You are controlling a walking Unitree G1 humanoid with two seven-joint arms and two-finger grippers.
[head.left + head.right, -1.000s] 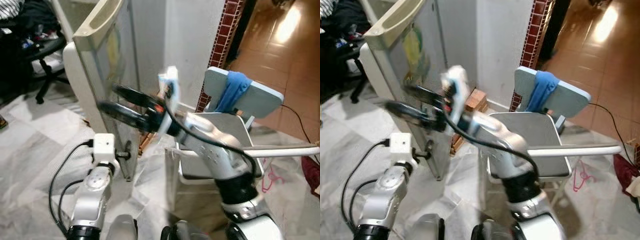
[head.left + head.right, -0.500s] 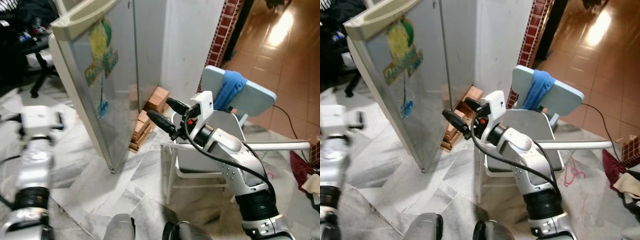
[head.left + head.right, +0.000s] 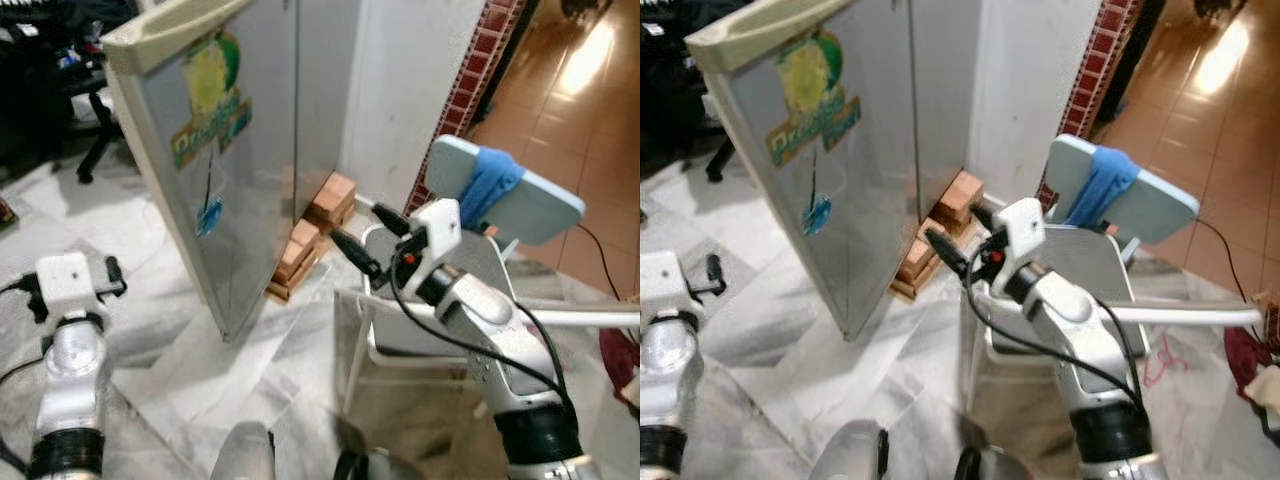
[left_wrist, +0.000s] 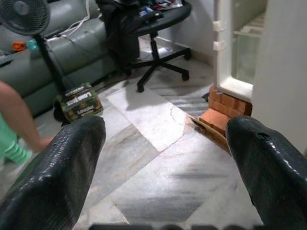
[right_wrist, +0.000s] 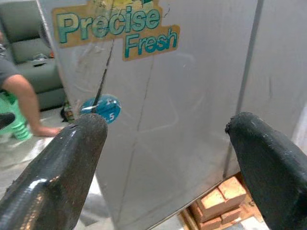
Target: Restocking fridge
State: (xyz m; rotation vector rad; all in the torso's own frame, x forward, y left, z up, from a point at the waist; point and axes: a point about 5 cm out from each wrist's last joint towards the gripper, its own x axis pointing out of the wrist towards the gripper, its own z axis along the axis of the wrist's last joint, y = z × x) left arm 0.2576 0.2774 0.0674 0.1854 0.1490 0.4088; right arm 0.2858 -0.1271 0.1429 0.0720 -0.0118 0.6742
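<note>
The grey fridge door stands swung open, its outer face with a "Precise Fresh" sticker turned toward me. My right gripper is open and empty. It hovers in front of the chair, pointing at the door's lower half, a short way off it. Its two black fingers frame the door in the right wrist view. My left arm is low at the left. The left gripper is open and empty over the marble floor. The fridge's white body rests on bricks.
A white chair with a blue cloth stands right behind my right arm. Stacked bricks lie at the fridge's foot. An office chair, a fan, a small box and a person's leg are on the left.
The view has shifted. My right gripper has drawn back from the door's edge toward the chair. My left arm has swung out from the door to the left.
</note>
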